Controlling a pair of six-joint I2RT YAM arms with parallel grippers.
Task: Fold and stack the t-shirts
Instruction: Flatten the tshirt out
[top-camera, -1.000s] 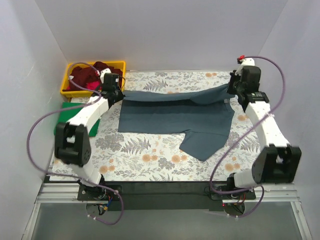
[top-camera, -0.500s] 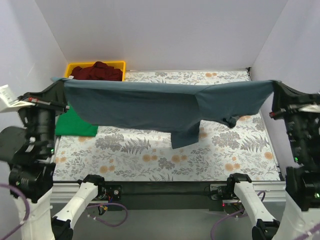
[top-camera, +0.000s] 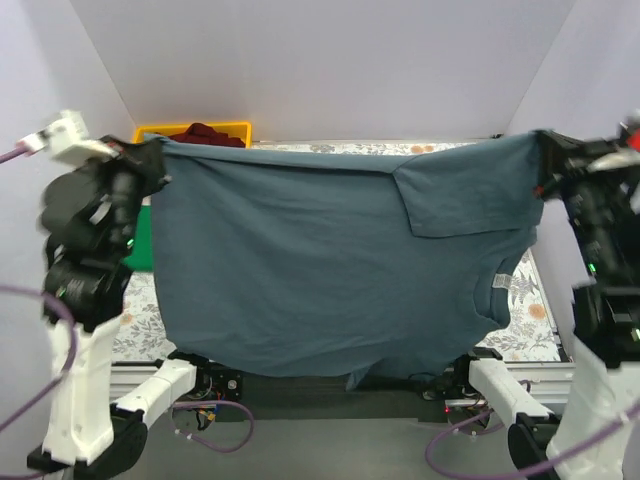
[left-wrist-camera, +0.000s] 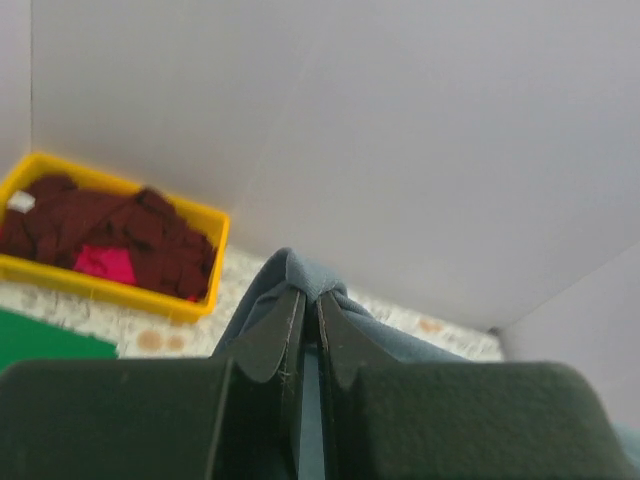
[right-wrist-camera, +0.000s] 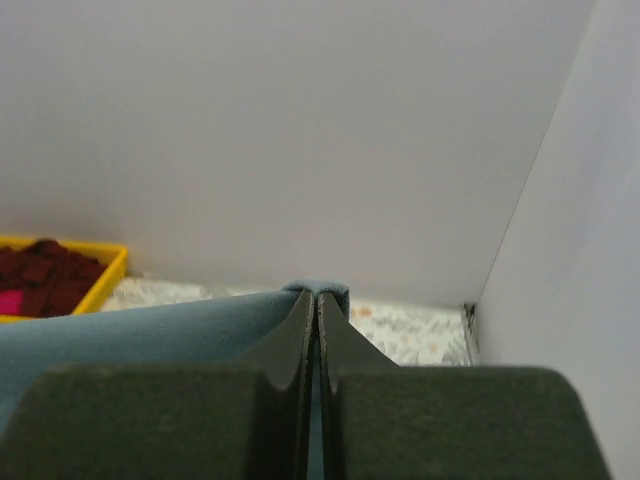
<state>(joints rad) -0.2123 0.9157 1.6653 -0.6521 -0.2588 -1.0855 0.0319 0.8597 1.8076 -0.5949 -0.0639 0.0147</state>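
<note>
Hung like a curtain across the middle of the top view: blue shirt (top-camera: 330, 270), stretched between 2 high arms, hem near the frame bottom. Pinched at upper left by left gripper (left-wrist-camera: 310, 305), jaws closed tight on a fold of cloth; same at upper right with right gripper (right-wrist-camera: 317, 305). Behind, upper left: yellow bin (top-camera: 150, 130) with red shirts (top-camera: 205, 132). Green shirt (top-camera: 140, 250) at left. Floral cloth (top-camera: 535, 310) peeking at right. Plain pale walls (top-camera: 320, 70) all round.

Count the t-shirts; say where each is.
4: slate-blue shirt held by left gripper and right gripper; green shirt on the table's left; dark red shirt and pink shirt in the yellow bin. More may be hidden.
</note>
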